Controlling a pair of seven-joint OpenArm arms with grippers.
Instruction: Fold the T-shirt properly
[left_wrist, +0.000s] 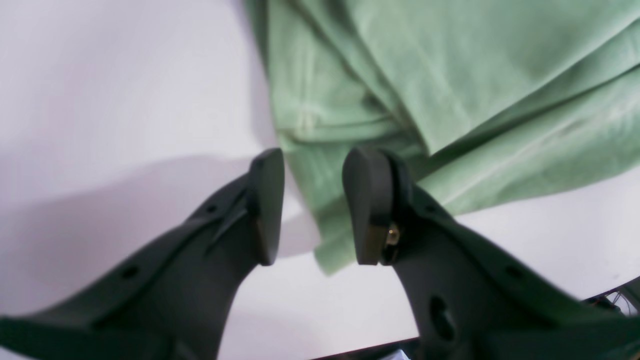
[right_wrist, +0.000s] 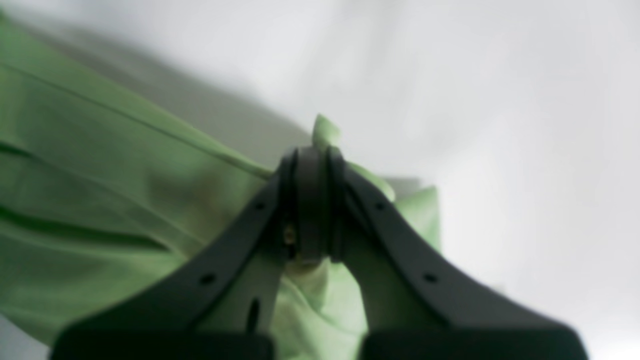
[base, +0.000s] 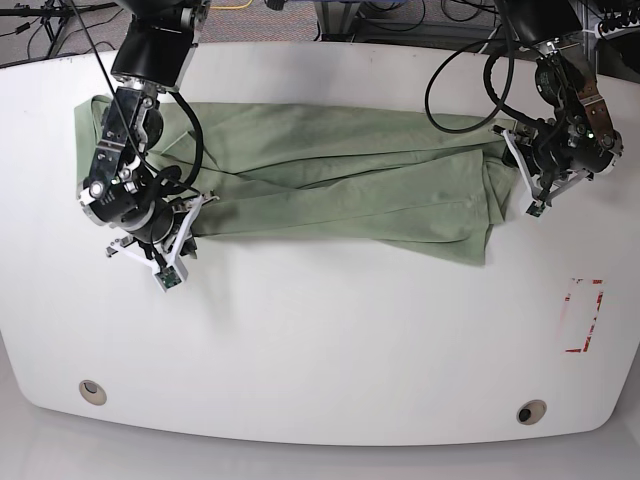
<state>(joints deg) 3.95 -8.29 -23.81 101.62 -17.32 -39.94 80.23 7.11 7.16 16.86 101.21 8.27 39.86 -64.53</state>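
1. T-shirt (base: 330, 180): pale sage-green knit, lying across the far half of the white table (base: 320, 340) as a long, rumpled band running from one arm to the other. Several lengthwise folds and creases cross it. In the base view the lower edge runs slanting, with a corner hanging lowest near the right end. Collar and logo cannot be made out.

2. Right gripper (right_wrist: 312, 200): at the left end of the shirt in the base view. Its dark fingers are pressed together on a fold of the green cloth; a small tuft of fabric pokes out above the fingertips, and more cloth bunches beneath them. The wrist view is blurred.

3. Left gripper (left_wrist: 312, 205): at the right end of the shirt in the base view. Fingers stand apart with a clear gap between the pads. A narrow point of the shirt's edge lies below that gap, on the table; the pads do not pinch it.

4. Table: white, rounded corners, with a round fitting (base: 92, 391) near each front corner and a red-outlined rectangle mark (base: 585, 316) at the right side.
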